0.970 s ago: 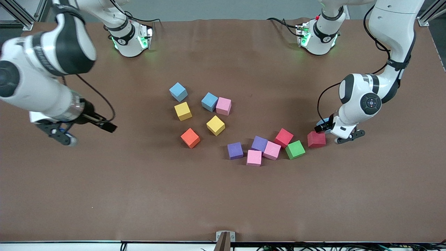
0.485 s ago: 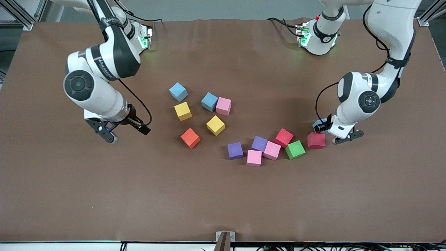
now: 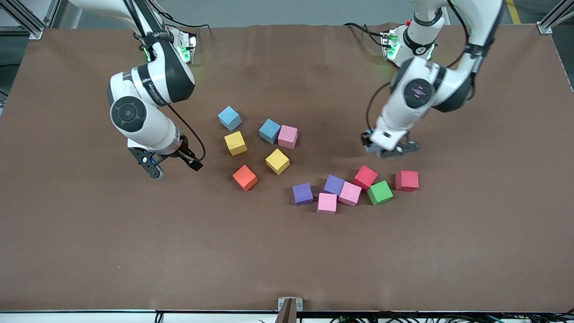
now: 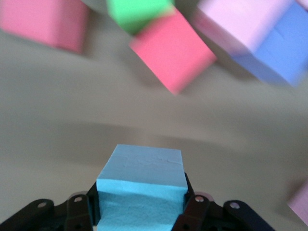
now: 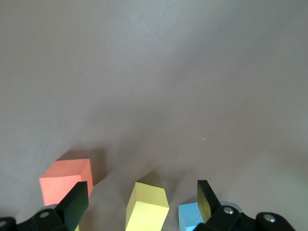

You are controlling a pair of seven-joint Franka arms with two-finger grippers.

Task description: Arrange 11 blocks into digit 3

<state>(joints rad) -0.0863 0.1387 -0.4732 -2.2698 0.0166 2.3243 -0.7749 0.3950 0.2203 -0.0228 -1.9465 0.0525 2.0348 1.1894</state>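
Brown table mat had our blocks scattered mid-table, nothing resembling the digit 3 yet. Our left gripper (image 4: 142, 211) was clamped on a light blue cube (image 4: 142, 185), hanging over bare mat close to the red cube (image 3: 365, 176) and green cube (image 3: 380, 192). Our right gripper (image 5: 142, 197) sat wide open and empty near the orange cube (image 3: 245, 177). We figured the squishy foam could twist in the grip, landing crooked or bumping neighbours.

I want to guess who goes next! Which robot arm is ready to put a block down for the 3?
Probably the left. Its left gripper is already shut on a light blue block, up over the table near the red block. The right gripper is open and holds nothing, over bare mat near the orange block.
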